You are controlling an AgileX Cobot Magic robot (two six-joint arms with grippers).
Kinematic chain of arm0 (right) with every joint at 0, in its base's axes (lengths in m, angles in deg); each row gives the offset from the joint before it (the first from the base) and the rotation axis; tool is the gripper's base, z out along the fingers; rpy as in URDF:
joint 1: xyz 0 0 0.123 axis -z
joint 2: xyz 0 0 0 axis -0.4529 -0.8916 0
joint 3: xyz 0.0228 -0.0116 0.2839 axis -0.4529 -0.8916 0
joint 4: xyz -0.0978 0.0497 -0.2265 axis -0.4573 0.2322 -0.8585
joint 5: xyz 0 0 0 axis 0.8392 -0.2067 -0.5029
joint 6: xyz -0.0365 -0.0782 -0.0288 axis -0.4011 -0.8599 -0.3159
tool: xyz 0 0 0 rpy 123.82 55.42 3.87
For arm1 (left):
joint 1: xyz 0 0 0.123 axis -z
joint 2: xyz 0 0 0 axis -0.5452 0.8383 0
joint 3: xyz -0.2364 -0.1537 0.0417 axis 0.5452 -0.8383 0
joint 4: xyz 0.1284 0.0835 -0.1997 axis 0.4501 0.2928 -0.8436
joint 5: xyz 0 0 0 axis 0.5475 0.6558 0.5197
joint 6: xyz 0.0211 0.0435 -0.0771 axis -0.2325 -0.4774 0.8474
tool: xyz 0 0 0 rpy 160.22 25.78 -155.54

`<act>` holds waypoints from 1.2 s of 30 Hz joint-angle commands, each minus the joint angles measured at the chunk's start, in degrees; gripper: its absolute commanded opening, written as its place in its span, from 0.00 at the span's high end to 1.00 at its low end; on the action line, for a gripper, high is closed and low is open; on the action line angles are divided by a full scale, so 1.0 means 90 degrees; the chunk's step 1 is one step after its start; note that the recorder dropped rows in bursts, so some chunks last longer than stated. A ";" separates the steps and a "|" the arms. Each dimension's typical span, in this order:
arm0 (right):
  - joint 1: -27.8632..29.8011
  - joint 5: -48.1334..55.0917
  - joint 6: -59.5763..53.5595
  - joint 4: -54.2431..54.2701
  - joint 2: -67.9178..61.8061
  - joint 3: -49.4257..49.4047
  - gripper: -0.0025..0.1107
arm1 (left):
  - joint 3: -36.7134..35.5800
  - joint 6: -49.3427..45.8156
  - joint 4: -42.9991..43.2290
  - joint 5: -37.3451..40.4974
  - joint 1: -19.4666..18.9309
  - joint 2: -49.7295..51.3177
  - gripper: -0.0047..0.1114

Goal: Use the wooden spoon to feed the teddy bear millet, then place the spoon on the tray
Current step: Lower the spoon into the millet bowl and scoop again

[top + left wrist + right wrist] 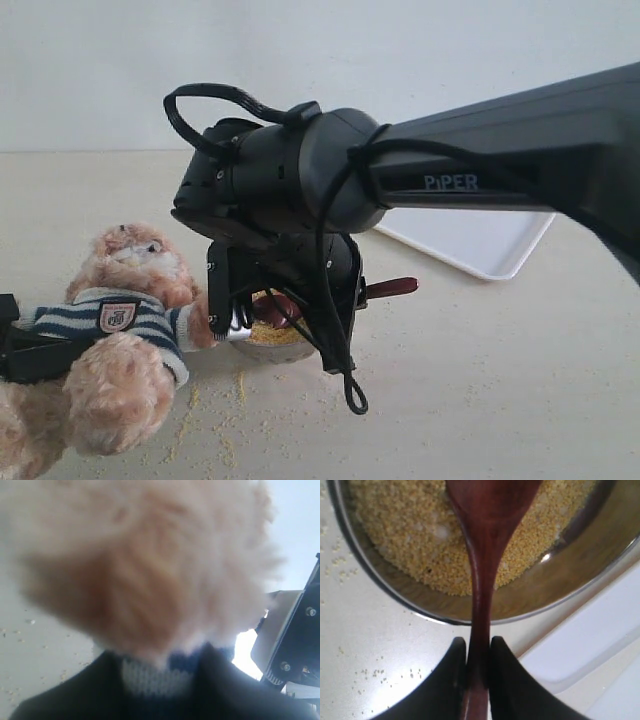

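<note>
The teddy bear [130, 300] sits at the left in its navy-and-white striped shirt, facing the steel bowl [275, 345]. My left gripper [157, 680] is shut on the teddy bear's shirt; blurred fur [150, 565] fills that view. My right gripper [478, 652] is shut on the wooden spoon's [485, 555] thin handle. The spoon's round end lies down in the millet [410, 535] inside the bowl [580, 575]. In the exterior view the handle's end [395, 288] sticks out to the right of the wrist. The white tray [480, 245] lies behind, to the right.
Spilled millet grains [230, 400] are scattered on the table in front of the bowl and beside the bear. The right arm [450, 170] spans the scene from the right and hides much of the bowl. The tray's rim [600, 640] lies clear of the bowl.
</note>
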 commanded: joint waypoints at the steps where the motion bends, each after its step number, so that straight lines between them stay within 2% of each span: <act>1: -0.0005 0.0011 -0.0036 0.0203 0.0018 -0.0014 0.98 | 0.0032 0.0024 -0.0080 0.0126 -0.0021 -0.0007 0.92; 21: 0.0022 0.0011 -0.0064 0.0334 0.0452 -0.0014 0.98 | 0.0032 -0.0090 -0.0080 0.0126 -0.0021 -0.0007 0.92; 28: 0.0388 0.0011 0.0249 0.0442 0.0466 -0.0014 0.98 | 0.0032 -0.0141 -0.0080 0.0126 -0.0021 -0.0007 0.92; 36: 0.0864 0.0011 -0.0183 0.1651 0.0643 -0.0014 0.98 | 0.0032 -0.0240 -0.0080 0.0217 -0.0021 -0.0007 0.92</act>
